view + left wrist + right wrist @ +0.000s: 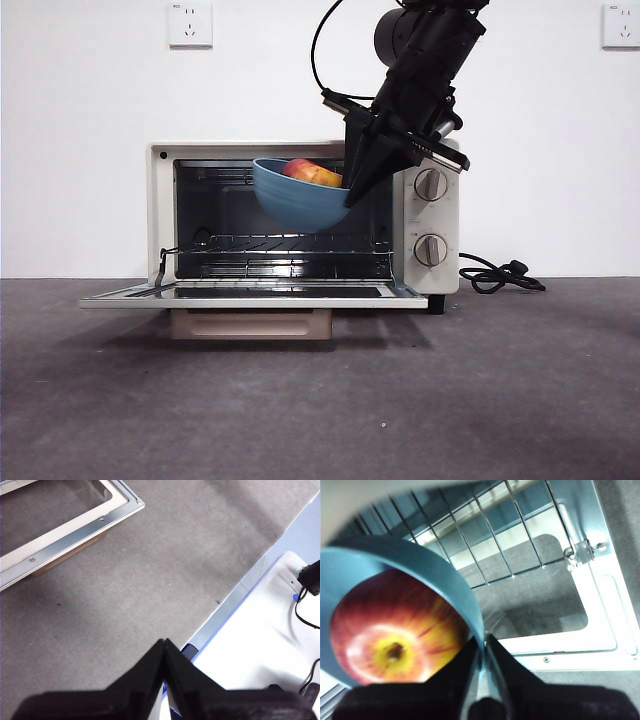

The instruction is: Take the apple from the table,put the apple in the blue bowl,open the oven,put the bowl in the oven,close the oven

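Observation:
The cream-white oven [160,215] stands with its door [250,294] folded down flat. My right gripper [352,192] comes down from the upper right and is shut on the rim of the blue bowl [295,198], holding it tilted in the air in the oven's opening, above the wire rack [280,243]. The red and yellow apple [312,173] lies inside the bowl. The right wrist view shows the apple [395,640] close up in the bowl [430,575], with the gripper [482,652] pinching the rim. My left gripper [164,647] is shut over the table [150,580], holding nothing.
A black cord [500,274] lies coiled on the table right of the oven. Two round knobs [430,184] sit just beside the right arm. In the left wrist view the door's corner [75,525] lies ahead, and a white surface [270,630] borders the table's edge.

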{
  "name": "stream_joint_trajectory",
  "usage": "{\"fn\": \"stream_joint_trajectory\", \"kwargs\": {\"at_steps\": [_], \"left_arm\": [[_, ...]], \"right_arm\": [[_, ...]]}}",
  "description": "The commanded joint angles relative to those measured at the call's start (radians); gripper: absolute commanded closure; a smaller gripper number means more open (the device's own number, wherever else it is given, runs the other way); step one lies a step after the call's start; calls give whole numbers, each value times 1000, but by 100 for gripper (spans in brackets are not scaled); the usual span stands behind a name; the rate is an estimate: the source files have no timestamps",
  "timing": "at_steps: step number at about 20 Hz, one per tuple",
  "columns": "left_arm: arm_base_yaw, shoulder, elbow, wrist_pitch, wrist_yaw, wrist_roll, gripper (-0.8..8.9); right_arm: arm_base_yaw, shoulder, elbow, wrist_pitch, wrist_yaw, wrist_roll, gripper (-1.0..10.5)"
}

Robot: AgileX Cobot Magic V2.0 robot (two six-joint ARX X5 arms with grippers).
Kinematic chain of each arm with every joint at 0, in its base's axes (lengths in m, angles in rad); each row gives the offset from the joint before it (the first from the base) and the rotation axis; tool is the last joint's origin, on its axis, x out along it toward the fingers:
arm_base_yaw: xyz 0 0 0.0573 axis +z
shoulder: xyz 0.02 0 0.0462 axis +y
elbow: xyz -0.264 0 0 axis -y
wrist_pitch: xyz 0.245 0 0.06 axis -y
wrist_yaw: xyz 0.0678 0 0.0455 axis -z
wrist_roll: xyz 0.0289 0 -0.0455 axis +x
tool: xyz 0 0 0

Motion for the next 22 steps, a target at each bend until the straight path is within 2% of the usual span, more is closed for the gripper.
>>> {"fn": "stream_joint_trajectory", "kwargs": {"at_steps": [1, 6, 15, 17, 18, 22], "left_arm": [[-2, -2, -4, 8, 0, 14, 819], [-2, -2, -4, 8, 0, 14, 819], [-2, -2, -4, 9, 0, 14, 819], [-2, -2, -4, 9, 0, 14, 819], [-2, -2, -4, 9, 0, 16, 819], [-2, -2, -4, 10, 0, 21, 819]], "right_arm": [[-24, 32, 2, 41, 45, 15, 948], [-23, 32, 2, 30, 140, 28, 948], [-22, 32, 2, 52, 138, 31, 932], [-22, 32, 2, 56, 137, 31, 813], [-22, 32, 2, 59, 135, 29, 790], [-22, 32, 2, 65, 135, 22, 788]]}}
